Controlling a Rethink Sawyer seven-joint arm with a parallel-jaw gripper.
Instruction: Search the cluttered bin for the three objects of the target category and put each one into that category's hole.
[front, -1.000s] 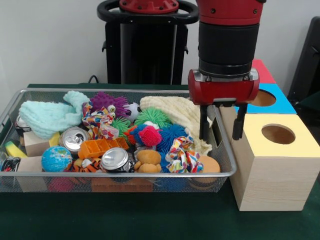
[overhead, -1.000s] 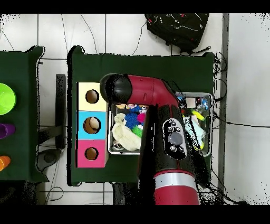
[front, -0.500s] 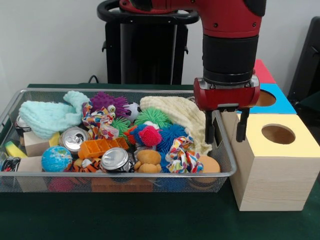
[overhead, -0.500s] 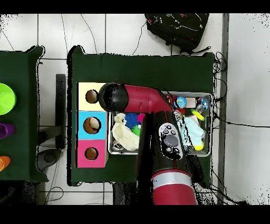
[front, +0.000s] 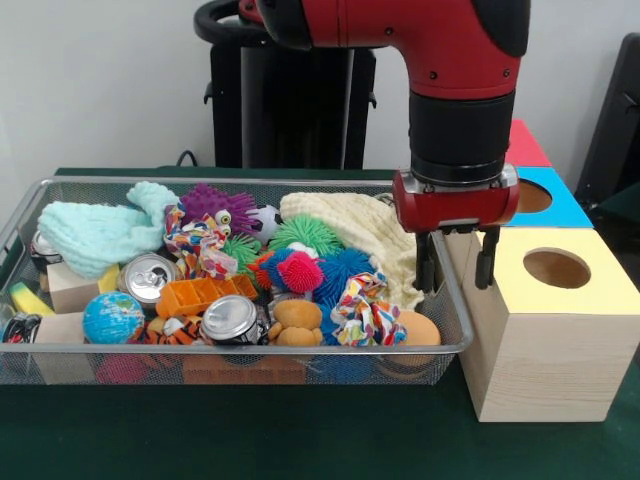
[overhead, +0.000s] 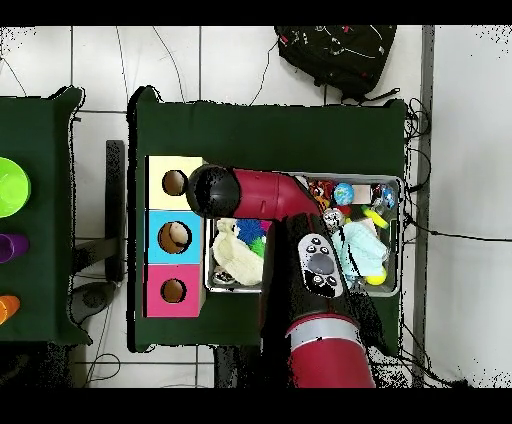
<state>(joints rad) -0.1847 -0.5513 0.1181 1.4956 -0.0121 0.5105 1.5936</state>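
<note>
My gripper (front: 456, 268) hangs open and holds nothing, over the right end of the wire bin (front: 250, 350) where it meets the yellow-topped box (front: 590, 290). One finger (front: 425, 265) is inside the bin's end wall, beside the cream cloth (front: 350, 225); the other is in front of the box. The bin holds two cans (front: 231, 318), spiky balls (front: 300, 272), a rope toy (front: 366, 312), a globe ball (front: 113, 317) and a mint cloth (front: 95, 232). In the overhead view the arm (overhead: 262, 192) hides the gripper and half the bin (overhead: 395, 290).
Three holed boxes stand in a row beside the bin: yellow (overhead: 175, 182), blue (overhead: 175, 237) with something tan in its hole, and red (overhead: 173, 291). In the front view the blue top (front: 540, 195) and the red top (front: 525, 140) lie behind the yellow one.
The gripper has shifted toward the yellow-topped box and its fingers have stayed just as far apart. In the overhead view the arm has swung aside, uncovering more of the bin.
</note>
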